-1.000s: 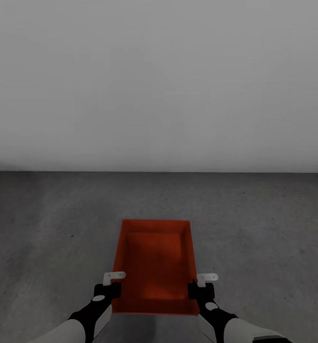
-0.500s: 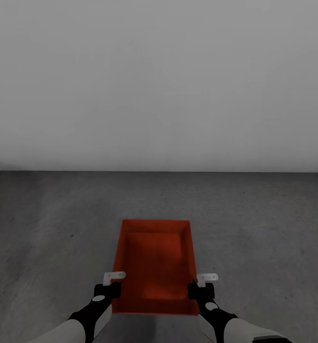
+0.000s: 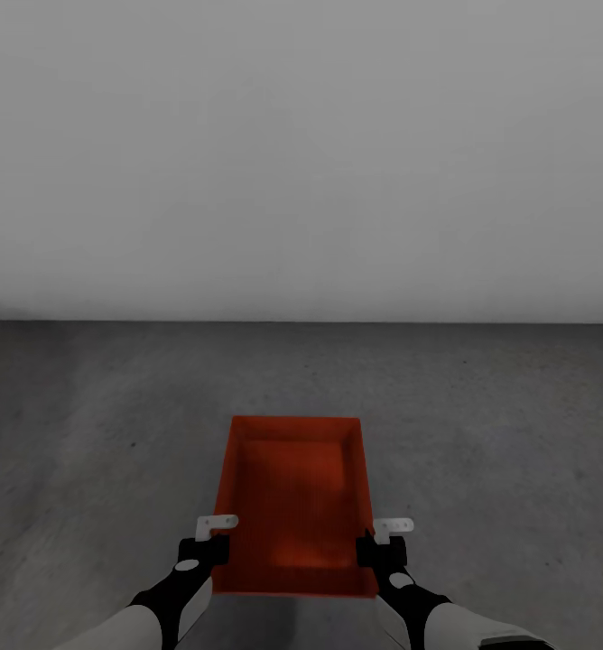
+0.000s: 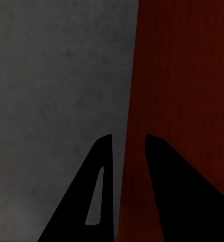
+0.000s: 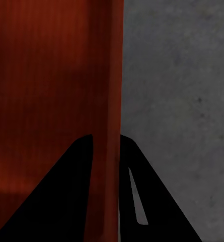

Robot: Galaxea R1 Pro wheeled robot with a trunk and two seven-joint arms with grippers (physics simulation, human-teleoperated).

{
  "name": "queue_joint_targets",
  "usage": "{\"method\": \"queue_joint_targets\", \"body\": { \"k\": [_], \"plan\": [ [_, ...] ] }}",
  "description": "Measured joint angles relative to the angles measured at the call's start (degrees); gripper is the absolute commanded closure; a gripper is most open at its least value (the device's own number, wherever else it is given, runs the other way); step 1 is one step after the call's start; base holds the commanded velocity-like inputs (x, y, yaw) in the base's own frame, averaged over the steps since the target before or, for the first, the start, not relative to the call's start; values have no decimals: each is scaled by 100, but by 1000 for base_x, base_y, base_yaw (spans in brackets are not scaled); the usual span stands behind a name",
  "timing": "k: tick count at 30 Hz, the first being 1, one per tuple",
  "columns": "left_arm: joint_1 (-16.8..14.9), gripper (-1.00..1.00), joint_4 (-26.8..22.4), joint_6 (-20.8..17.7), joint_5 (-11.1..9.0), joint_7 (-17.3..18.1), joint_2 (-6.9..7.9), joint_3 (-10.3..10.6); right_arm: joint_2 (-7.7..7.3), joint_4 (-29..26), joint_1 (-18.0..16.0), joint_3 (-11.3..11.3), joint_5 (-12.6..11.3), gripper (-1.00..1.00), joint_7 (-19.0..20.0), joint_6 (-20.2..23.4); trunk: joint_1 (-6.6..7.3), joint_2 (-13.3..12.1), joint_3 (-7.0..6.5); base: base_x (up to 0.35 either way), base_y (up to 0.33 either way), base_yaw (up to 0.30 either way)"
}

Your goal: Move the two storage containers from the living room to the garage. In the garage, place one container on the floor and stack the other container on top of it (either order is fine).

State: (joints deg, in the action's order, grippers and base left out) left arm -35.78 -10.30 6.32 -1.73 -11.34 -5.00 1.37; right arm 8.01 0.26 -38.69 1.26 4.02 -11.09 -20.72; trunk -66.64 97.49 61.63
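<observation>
While claws straddle walls, container (image 3: 294, 492) sits between

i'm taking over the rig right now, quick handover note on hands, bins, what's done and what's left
Left hand: shut on the left wall of the storage container.
Right hand: shut on its right wall, one finger inside, one outside.
Container: held between both hands over the dark grey floor, facing a bare pale grey wall. It looks like the garage.
Done: this bin has been carried here.
Left: set it down and release. I see no second bin, so whether it still needs fetching and stacking cannot be told.
</observation>
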Motion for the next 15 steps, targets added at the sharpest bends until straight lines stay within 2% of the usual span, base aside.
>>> {"method": "queue_joint_targets", "body": {
  "k": [15],
  "plan": [
    [0, 100, 0, 0, 0, 0, 0, 0, 1, 1, 0, 1, -4, 100, -1, -1, -330, 602, 269, 0, 0, 0]
  ]
}}
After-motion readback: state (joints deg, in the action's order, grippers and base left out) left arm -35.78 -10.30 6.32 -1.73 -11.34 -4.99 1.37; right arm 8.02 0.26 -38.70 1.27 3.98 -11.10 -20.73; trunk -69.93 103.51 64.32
